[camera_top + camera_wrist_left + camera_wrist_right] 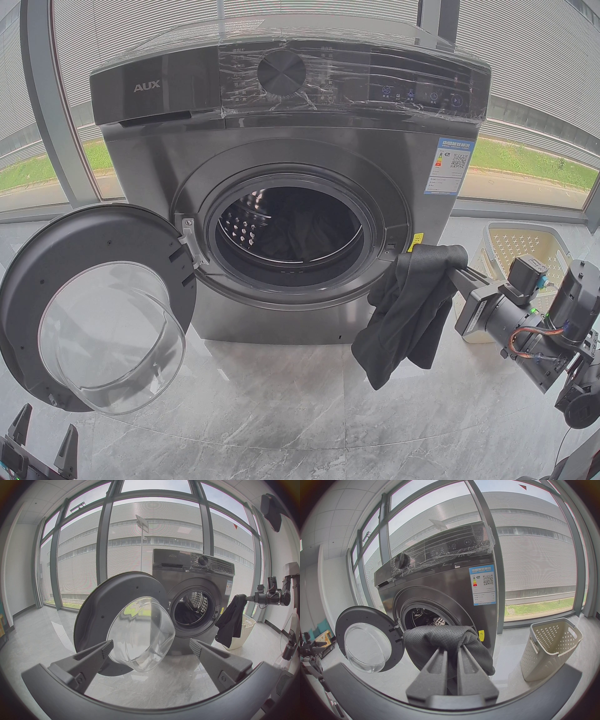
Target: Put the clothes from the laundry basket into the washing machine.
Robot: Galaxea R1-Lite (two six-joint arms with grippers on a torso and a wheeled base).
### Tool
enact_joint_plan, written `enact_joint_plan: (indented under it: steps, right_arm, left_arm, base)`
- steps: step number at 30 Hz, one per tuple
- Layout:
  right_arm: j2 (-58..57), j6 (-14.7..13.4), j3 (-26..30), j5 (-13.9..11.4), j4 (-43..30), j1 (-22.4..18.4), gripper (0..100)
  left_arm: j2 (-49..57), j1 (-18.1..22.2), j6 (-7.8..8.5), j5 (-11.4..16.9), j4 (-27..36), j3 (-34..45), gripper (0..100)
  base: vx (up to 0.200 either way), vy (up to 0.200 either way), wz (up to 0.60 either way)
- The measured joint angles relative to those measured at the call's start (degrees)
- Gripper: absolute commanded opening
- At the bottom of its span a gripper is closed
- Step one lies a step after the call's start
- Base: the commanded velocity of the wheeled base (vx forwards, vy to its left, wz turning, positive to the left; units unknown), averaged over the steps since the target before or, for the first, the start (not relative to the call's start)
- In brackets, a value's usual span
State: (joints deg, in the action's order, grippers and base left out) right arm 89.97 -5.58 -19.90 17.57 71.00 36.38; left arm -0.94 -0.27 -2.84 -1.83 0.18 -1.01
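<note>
Right gripper (453, 272) is clamped on a dark garment (409, 312), with both fingers pinched together on a bunched top fold. The rest of the cloth hangs free below, clear of the floor (269, 400). Gripping high on the fold makes sense: the tail dangles instead of dragging, and it should trail in behind the fingers. The garment hangs just beside the lower right rim of the drum opening (290, 234), outside the washing machine (287, 131) and not yet past the seal. The arm reaches across from the laundry basket (525, 240), which stands on the floor to the right of the machine; its bottom is hidden, so I cannot tell what is left in it. The door (94, 306) is swung fully open to the left, which leaves the mouth unobstructed. Something dark seems to lie in the drum already, likely clothing. Left gripper (151, 645) sits low and well back from the machine, on the door side, with its fingers spread apart and nothing between them, out of the working arm's path. Judgement: the carry-to-drum step is in hand. Next, the right arm needs to go leftward and inward through the opening before letting go. The risk is the hanging tail catching on the rim.
</note>
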Motion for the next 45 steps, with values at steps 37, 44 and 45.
enact_joint_plan:
  steps: [37, 44, 45]
  right_arm:
    - [5.01, -5.94, -4.49, -1.21, 0.5, 9.7, 0]
    - [8.29, -6.01, -7.83, -3.06, 0.5, 10.45, 0]
    - [8.77, -6.07, -8.33, -3.32, 0.5, 10.47, 0]
  left_arm:
    - [-0.02, 0.27, 2.71, 1.01, -1.19, -0.26, 100]
    - [-4.01, 0.2, 1.83, 9.0, -2.69, -10.03, 100]
    - [-5.14, 0.2, 1.8, 10.2, -2.89, -10.73, 100]
  base:
    - [0.0, 0.0, 0.0]
    - [0.0, 0.0, 0.0]
    - [0.0, 0.0, 0.0]
